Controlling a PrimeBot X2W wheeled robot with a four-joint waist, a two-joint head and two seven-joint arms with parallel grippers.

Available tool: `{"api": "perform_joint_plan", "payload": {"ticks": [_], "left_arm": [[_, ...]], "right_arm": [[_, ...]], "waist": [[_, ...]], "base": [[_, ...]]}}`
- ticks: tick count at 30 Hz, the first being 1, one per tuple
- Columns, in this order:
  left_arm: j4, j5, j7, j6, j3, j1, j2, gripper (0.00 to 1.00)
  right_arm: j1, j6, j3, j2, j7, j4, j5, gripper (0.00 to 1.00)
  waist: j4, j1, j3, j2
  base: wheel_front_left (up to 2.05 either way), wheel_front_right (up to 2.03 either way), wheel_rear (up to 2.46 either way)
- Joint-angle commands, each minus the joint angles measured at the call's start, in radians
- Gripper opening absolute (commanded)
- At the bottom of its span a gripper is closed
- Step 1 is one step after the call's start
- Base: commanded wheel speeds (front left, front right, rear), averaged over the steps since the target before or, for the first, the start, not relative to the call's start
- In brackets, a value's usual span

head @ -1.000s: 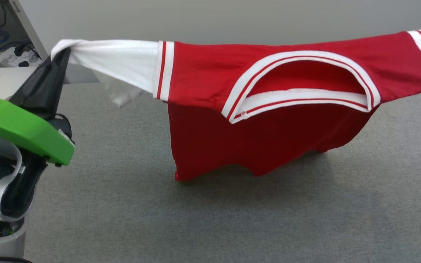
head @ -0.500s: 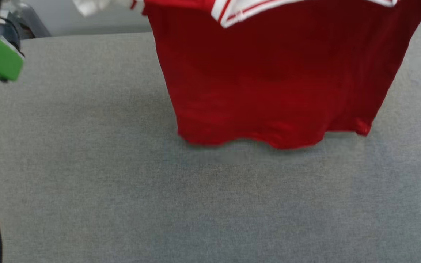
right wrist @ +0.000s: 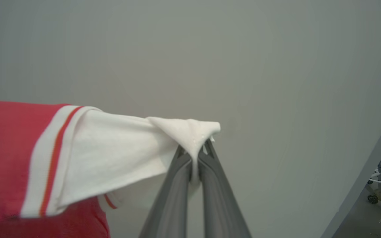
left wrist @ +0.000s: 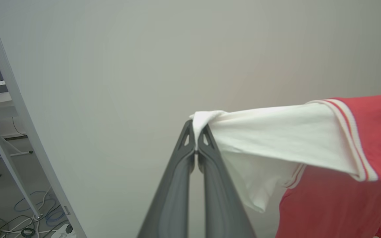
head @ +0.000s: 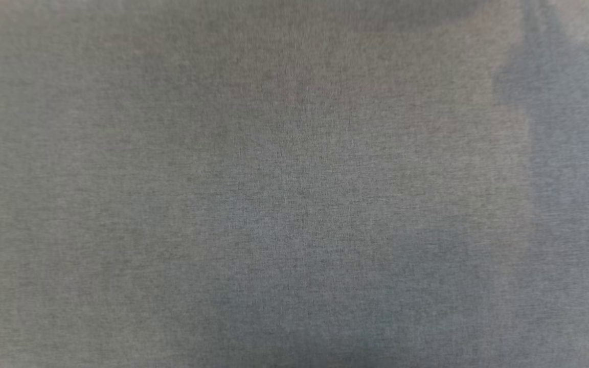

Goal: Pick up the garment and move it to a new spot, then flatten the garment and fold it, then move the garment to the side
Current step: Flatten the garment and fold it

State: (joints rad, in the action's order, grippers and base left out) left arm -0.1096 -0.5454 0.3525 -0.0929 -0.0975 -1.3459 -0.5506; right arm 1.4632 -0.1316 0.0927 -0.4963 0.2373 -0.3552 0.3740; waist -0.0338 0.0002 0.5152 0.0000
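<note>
Grip check: left end effector has its two dark fingers pressed together on the bunched tip of one white sleeve of the garment. From that pinch the sleeve stretches away to the left wrist view's right, past the red-white striped trim into the red body, which sags below the level of the fingertips. Underside of the sleeve droops beside the right-hand finger. Right end effector likewise closed, clamping the tip of the other white sleeve; a small peak of cloth folds over the fingertips. Here the sleeve runs off to the right wrist view's left, through its striped trim to the red body at the frame edge. Both pinches sit in the air in front of a plain pale wall. Loose cables lie on the floor at the lower left of the left wrist view. Head view is blurred: grey cloth-covered bench with a soft shadow at upper right.
</note>
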Motion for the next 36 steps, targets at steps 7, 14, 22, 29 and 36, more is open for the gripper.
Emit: {"api": "perform_joint_plan", "payload": {"ticks": [7,14,22,29,36], "left_arm": [[-0.203,0.046,-0.148,-0.019,-0.032,-0.154,0.011,0.0],[-0.342,0.026,-0.281,-0.031,-0.061,-0.077,0.035,0.0],[-0.433,-0.031,-0.381,-0.036,-0.107,0.135,0.079,0.0],[-0.471,-0.093,-0.409,-0.037,-0.131,0.362,0.105,0.0],[-0.477,-0.157,-0.351,-0.037,-0.151,0.582,0.109,0.0]], "right_arm": [[0.144,0.001,-0.001,0.079,-0.154,-0.197,-0.06,0.0],[0.078,0.001,0.012,0.154,-0.272,-0.335,-0.057,0.0],[-0.094,0.001,0.079,0.139,-0.295,-0.421,0.002,0.0],[-0.319,0.001,0.17,0.072,-0.217,-0.416,0.109,0.0],[-0.549,0.001,0.231,0.013,-0.082,-0.385,0.209,0.0]], "waist": [[-0.003,-0.0002,0.154,0.0],[0.006,-0.0002,0.15,0.0],[0.031,-0.0002,0.063,0.0],[0.049,-0.0002,-0.063,0.0],[0.058,-0.0002,-0.193,0.0]], "base": [[0.0,0.0,0.0],[0.0,0.0,0.0],[0.0,0.0,0.0],[0.0,0.0,0.0],[0.0,0.0,0.0]]}}
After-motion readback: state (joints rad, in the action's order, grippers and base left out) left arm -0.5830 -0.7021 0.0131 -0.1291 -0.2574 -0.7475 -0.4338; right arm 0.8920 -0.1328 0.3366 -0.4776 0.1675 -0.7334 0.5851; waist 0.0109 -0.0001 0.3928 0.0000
